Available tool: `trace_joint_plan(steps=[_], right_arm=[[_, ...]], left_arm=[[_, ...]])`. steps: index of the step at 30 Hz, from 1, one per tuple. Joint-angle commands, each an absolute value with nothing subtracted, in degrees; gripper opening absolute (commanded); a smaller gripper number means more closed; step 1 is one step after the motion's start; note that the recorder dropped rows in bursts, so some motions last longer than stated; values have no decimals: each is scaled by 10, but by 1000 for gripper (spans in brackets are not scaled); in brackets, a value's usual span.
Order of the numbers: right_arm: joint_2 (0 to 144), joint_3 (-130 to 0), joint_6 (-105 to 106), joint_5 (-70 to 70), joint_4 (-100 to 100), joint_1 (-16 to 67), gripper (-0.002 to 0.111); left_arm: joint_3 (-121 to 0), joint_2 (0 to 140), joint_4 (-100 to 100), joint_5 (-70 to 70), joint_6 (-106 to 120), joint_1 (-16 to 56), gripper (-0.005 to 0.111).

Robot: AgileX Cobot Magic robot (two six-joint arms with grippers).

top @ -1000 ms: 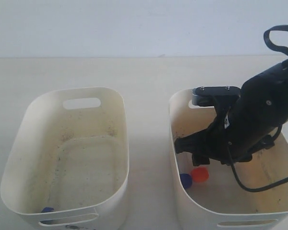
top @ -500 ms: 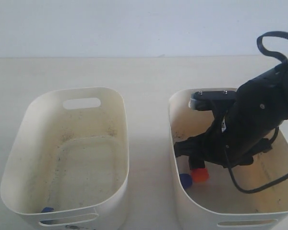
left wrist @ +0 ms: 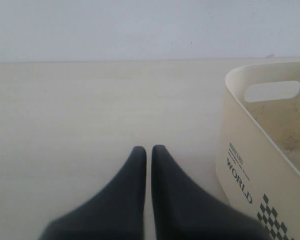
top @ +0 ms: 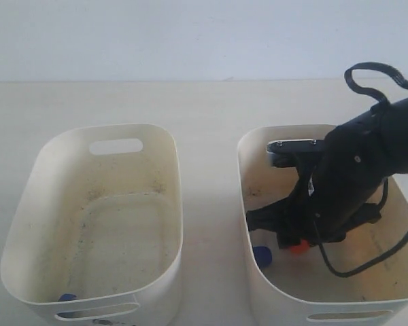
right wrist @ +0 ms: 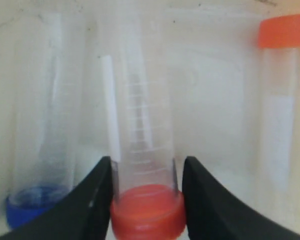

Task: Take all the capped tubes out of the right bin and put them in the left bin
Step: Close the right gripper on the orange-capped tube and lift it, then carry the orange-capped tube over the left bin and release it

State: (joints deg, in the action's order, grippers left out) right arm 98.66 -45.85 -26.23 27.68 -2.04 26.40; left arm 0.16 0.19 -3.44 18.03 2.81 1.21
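Note:
In the right wrist view my right gripper is shut on an orange-capped tube; both fingers press at its cap. It lies on the floor of the right bin. Beside it lie a blue-capped tube and a second orange-capped tube. From outside, the right gripper reaches deep into that bin, with a blue cap and a bit of orange cap showing below it. The left bin holds a blue cap at its near wall. My left gripper is shut and holds nothing.
The left gripper hovers over bare table next to the left bin's outer wall, printed "WORLD". The right arm's black cable loops above the right bin. A strip of table separates the two bins.
The right arm has sunk lower into the right bin; the orange cap, plainly visible before, is now mostly covered by the gripper. The left bin is unchanged.

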Motion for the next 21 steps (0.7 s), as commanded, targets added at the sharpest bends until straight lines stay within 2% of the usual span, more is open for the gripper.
trace_joint_plan(steps=[1, 6, 12, 16, 21], right_arm=[[922, -502, -254, 369, -20, 263, 0], [835, -567, -231, 446, -16, 263, 0], [749, -591, -74, 386, 184, 275, 0], [748, -591, 77, 357, 306, 314, 0], [791, -591, 156, 322, 324, 375, 4]], left_arm=[[0, 0, -40, 176, 31, 11, 4], [0, 0, -40, 176, 31, 11, 4], [0, 0, -40, 176, 31, 11, 4], [0, 0, -40, 176, 31, 11, 4], [0, 0, -40, 176, 31, 11, 4]])
